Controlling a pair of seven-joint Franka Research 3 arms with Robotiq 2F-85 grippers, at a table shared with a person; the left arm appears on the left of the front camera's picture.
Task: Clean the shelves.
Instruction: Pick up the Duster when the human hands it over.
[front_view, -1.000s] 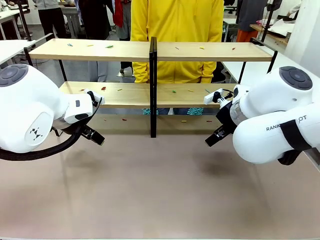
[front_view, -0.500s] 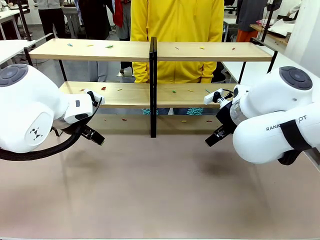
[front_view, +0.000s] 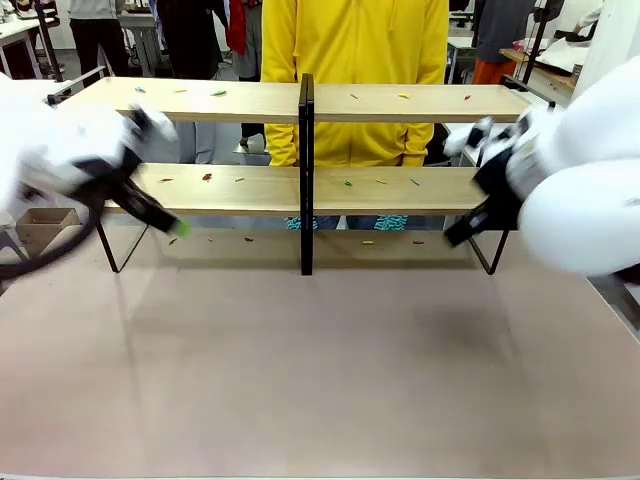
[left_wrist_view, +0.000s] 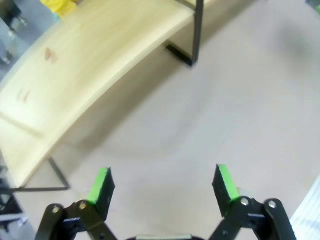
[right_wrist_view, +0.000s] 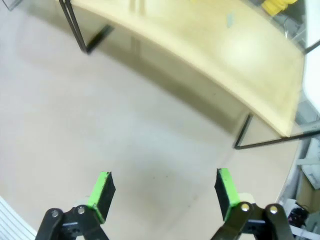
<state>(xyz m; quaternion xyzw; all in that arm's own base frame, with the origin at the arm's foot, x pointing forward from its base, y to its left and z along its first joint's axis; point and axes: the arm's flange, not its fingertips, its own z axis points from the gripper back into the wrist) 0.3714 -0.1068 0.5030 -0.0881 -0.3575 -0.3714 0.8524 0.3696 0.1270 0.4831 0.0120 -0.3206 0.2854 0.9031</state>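
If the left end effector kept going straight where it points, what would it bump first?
The left end effector would probably hit the tabletop first, just short of the shelves.

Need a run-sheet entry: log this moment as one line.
left tool: open, empty, above table | right tool: open, empty, above table | shelves: small scraps on both tiers

A person in a yellow top (front_view: 354, 60) stands at the far edge of the beige tabletop (front_view: 320, 380). Small coloured scraps (front_view: 367, 242) lie on it near that edge. A cardboard box (front_view: 40, 228) sits beyond the left edge.
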